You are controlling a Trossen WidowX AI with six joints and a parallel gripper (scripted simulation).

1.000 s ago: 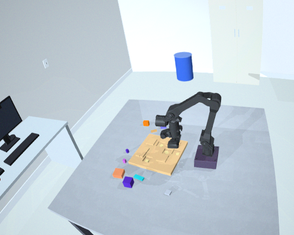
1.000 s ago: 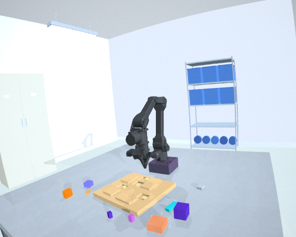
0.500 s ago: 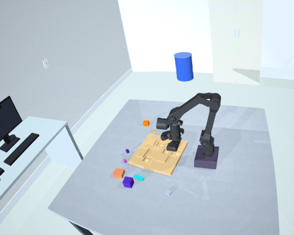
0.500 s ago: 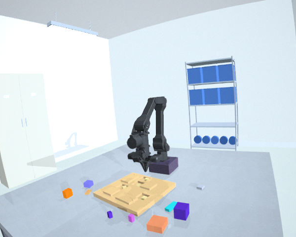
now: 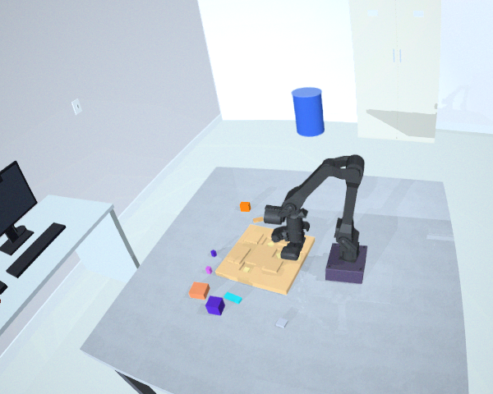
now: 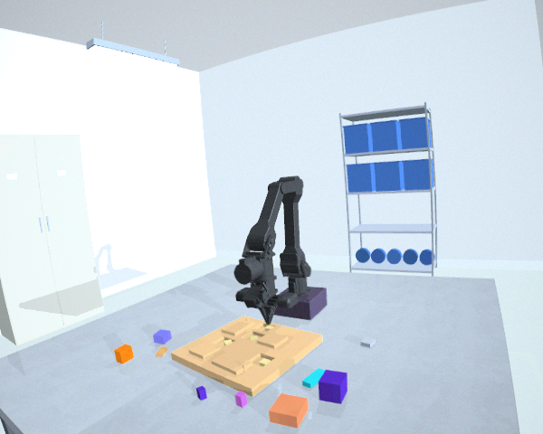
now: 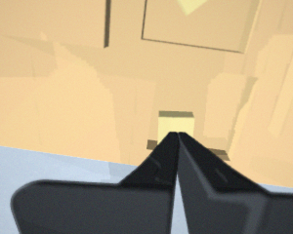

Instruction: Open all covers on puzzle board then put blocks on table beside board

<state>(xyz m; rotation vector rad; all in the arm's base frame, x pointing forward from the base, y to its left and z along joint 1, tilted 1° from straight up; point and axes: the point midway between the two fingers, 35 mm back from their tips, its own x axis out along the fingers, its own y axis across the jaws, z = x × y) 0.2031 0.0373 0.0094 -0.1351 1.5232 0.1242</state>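
The tan puzzle board (image 5: 265,260) lies on the grey table, also seen in the exterior view (image 6: 247,353). Its raised covers are still shut, with small pale yellow knobs on them. My gripper (image 6: 268,320) is shut and empty, its tips just above the board's edge nearest the arm base. In the wrist view the closed fingertips (image 7: 177,136) point at a small pale yellow knob by that edge. A raised cover with a yellow knob (image 7: 191,6) shows further up.
Loose blocks lie around the board: orange (image 5: 244,206), small purple (image 5: 213,253), pink (image 5: 208,269), large orange (image 5: 199,290), dark purple (image 5: 214,305), cyan (image 5: 232,297), grey (image 5: 281,322), lilac (image 6: 161,335). The arm's purple base (image 5: 347,264) stands right of the board.
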